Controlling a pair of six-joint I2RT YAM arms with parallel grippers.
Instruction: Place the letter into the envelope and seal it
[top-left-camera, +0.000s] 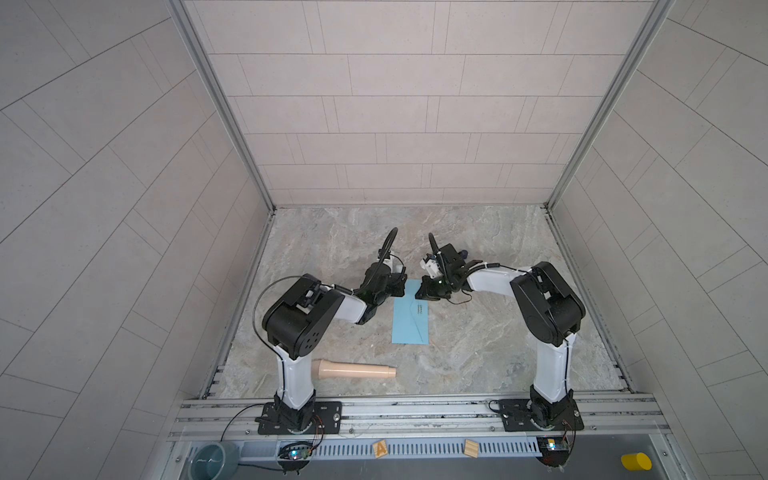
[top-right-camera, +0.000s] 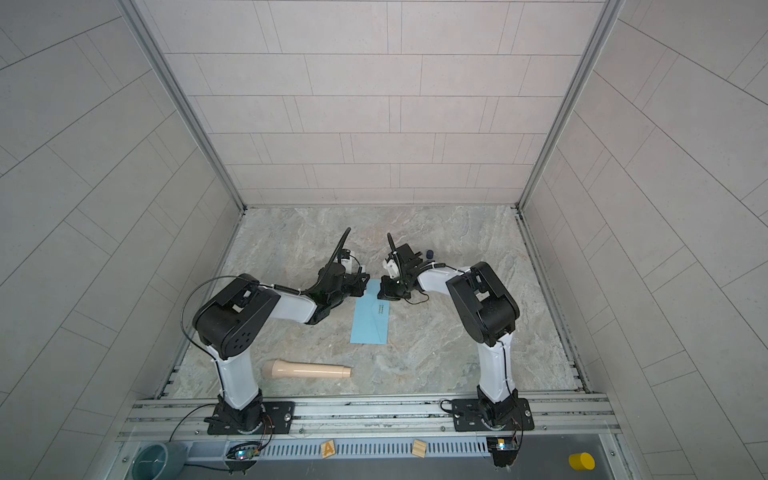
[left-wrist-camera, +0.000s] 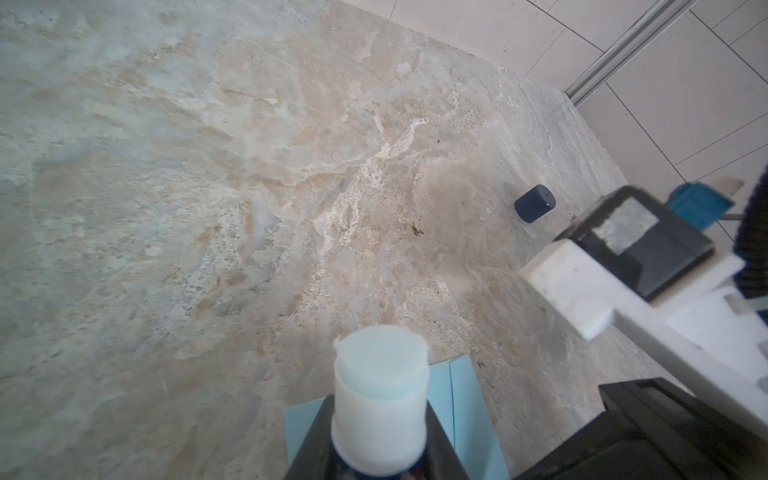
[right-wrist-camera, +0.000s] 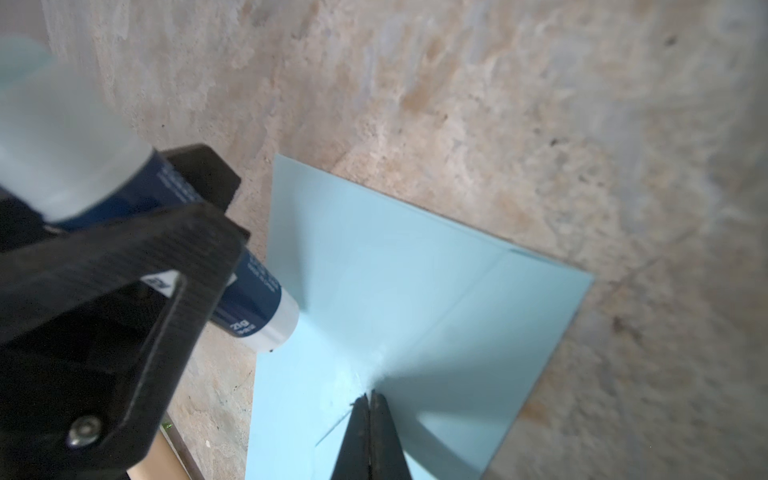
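Observation:
The light blue envelope lies flat mid-table, its pointed flap folded down with the gold mark showing. The letter shows in no view. My left gripper is shut on a dark blue glue stick at the envelope's far left corner. The stick's white end sits at the envelope's edge. My right gripper is shut with nothing in it. Its tips rest on the envelope's far end.
The glue stick's dark blue cap stands on the table behind the right wrist. A beige tapered cylinder lies near the front by the left arm. Walls enclose three sides. Wooden blocks, a yellow cylinder and a teal bowl sit beyond the front rail.

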